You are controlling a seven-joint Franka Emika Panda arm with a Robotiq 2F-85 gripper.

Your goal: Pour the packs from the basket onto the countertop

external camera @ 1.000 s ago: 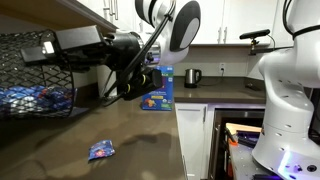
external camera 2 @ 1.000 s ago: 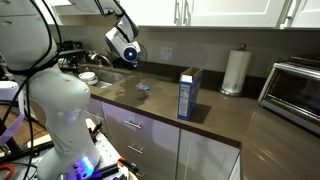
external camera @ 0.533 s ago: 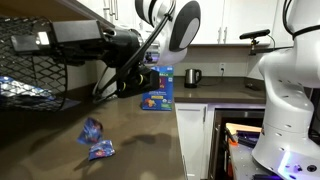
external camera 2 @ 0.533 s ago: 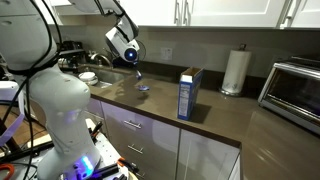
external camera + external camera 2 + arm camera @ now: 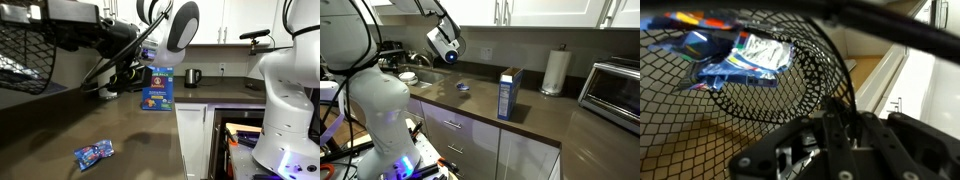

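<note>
My gripper [image 5: 92, 30] is shut on the rim of the black wire-mesh basket [image 5: 25, 52] and holds it tilted high above the countertop [image 5: 140, 135]. Blue packs [image 5: 14, 70] still lie inside against the mesh. In the wrist view, the packs [image 5: 745, 58] rest in the basket [image 5: 815, 75] beyond my gripper [image 5: 830, 128]. Two fallen packs [image 5: 93, 152] lie on the counter below. In an exterior view, my gripper [image 5: 444, 46] hangs over the two packs on the countertop [image 5: 540, 115].
A tall blue-and-green box [image 5: 158, 88] [image 5: 508, 93] stands on the counter. A kettle [image 5: 193, 76] sits at the back. A paper towel roll [image 5: 555, 72] and a toaster oven [image 5: 616, 92] stand farther along. A sink [image 5: 428, 76] lies behind the arm.
The basket has risen and tipped further. A pack that was falling half a second ago now lies on the counter beside the pack that lay there before.
</note>
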